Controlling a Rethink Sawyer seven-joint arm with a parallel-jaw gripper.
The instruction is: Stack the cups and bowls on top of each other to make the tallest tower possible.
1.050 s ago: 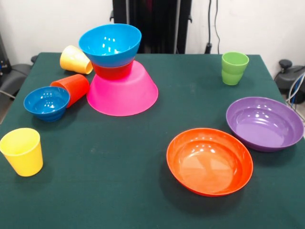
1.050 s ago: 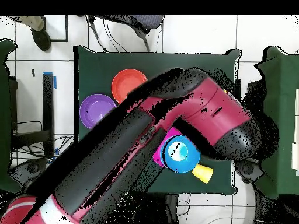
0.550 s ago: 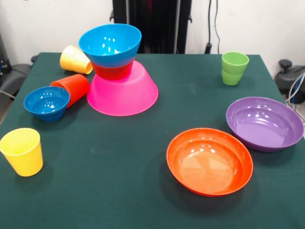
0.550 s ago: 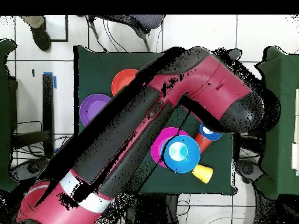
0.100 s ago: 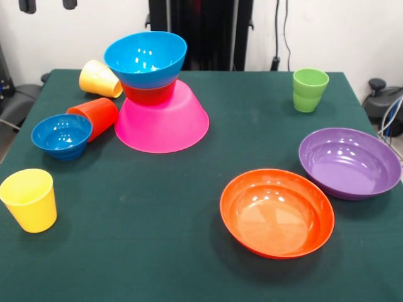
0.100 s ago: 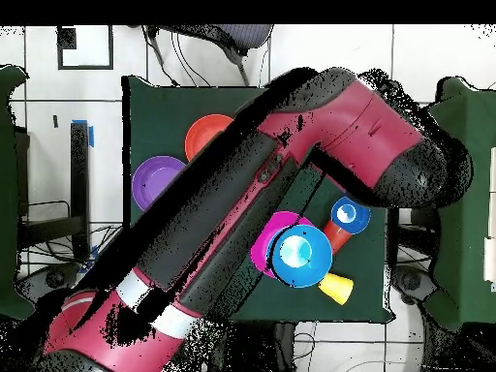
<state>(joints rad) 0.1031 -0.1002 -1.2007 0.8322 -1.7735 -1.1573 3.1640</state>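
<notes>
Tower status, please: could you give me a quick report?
Gripper tips at top edge, clear of everything. Tower standing: pink base, red bowl, blue bowl on top. Orange-red cup lying against the base; nothing blocking above.

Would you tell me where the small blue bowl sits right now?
In the front view the small blue bowl sits upright at the table's left, touching the tipped orange-red cup.

Legible text, labels, brands, numbers, signs: none. Cups, bowls, green bench cloth and red arm casing carry no readable marking in either view.
</notes>
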